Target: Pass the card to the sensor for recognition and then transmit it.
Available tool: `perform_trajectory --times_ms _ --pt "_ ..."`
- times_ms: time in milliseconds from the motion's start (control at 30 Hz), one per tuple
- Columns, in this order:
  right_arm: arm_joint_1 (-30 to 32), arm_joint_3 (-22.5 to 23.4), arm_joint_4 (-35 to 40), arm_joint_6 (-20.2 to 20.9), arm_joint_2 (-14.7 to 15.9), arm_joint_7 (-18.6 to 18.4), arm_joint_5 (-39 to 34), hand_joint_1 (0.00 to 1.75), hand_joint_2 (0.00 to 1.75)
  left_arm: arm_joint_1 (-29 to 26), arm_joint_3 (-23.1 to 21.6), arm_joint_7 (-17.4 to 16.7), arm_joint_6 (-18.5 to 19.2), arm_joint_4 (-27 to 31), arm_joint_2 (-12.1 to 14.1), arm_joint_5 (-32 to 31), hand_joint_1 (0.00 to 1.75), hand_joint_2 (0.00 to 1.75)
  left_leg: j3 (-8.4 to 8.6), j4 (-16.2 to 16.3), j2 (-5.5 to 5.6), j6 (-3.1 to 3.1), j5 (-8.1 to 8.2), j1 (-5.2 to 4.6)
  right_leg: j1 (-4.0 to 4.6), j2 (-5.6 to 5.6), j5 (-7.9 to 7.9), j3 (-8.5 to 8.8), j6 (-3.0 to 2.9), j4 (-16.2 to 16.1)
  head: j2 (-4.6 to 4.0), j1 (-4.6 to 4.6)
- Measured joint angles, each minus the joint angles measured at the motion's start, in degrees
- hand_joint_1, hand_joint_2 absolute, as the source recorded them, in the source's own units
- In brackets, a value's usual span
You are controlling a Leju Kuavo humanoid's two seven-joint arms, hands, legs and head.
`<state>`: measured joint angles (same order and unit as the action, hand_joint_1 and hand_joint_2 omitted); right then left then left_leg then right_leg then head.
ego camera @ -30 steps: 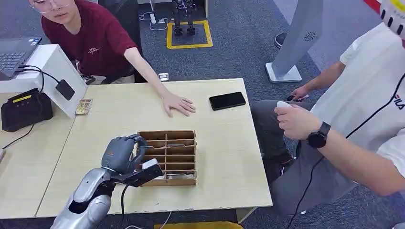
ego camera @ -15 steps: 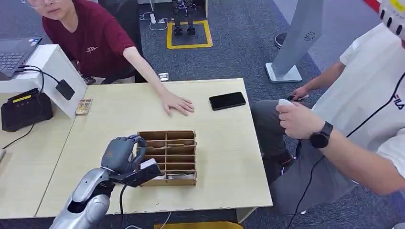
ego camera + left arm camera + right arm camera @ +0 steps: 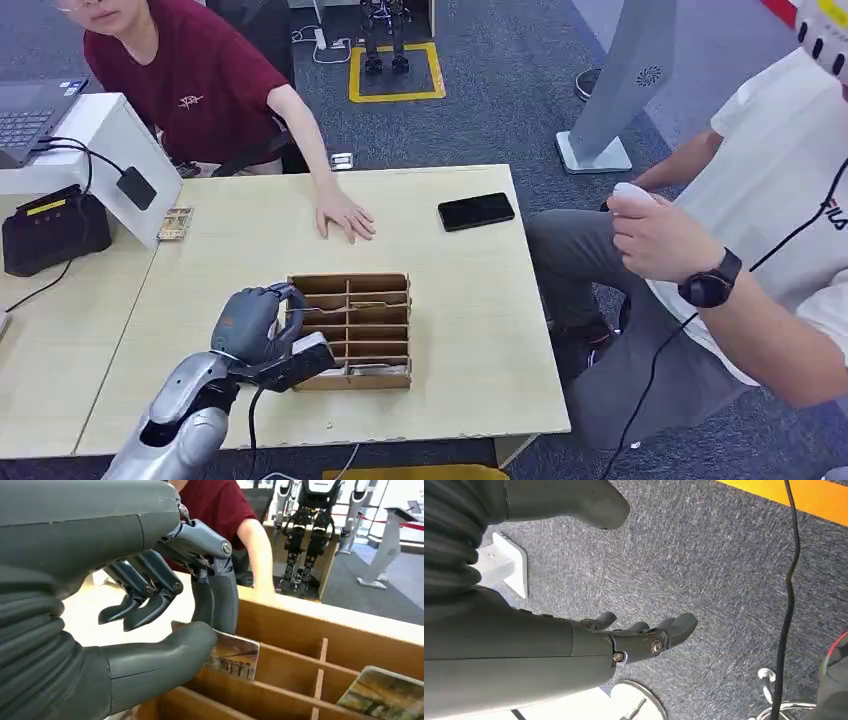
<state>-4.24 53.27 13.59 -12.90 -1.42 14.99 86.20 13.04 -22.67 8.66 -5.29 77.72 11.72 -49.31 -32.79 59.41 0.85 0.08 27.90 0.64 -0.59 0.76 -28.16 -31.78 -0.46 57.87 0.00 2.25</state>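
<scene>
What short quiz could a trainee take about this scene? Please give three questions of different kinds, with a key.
1. True or false: the left hand pinches a card at the wooden rack.
2. The black phone lies on: A) the floor B) the table C) the rack.
3. Fill in: the right hand hangs above the grey ____.

Key: 1 true; 2 B; 3 carpet.

Even, bright overhead indoor light, soft shadows only. Head view sharp, mild wide-angle stretch at edges. Left wrist view: background slightly soft. No glare, no noticeable motion blur.
</scene>
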Motion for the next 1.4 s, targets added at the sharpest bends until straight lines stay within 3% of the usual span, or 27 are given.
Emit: perform_trajectory --times_ms 333,633,1400 --pt "0.4 0.0 0.0 -0.3 0.0 0.6 -0.1 0.0 1.75 -1.0 0.9 1.5 -0.1 8.4 1.2 3.4 1.75 1.75 -0.02 0.0 0.0 0.0 0.0 0.0 0.0 0.0 0.0 -0.02 0.0 0.0 0.0 0.0" --pt "0.6 0.0 0.0 -0.4 0.0 0.6 -0.1 0.0 1.75 -1.7 1.0 2.3 -0.3 12.2 1.4 4.1 1.75 1.75 -0.01 0.0 0.0 0.0 0.0 0.0 0.0 0.0 0.0 -0.01 0.0 0.0 0.0 0.0" --pt "0.8 0.0 0.0 -0.7 0.0 0.8 -0.2 0.0 1.75 -1.8 3.2 2.6 -1.2 15.2 1.5 5.2 1.75 1.75 -0.01 0.0 0.0 0.0 0.0 0.0 0.0 0.0 0.0 -0.02 0.0 0.0 0.0 0.0"
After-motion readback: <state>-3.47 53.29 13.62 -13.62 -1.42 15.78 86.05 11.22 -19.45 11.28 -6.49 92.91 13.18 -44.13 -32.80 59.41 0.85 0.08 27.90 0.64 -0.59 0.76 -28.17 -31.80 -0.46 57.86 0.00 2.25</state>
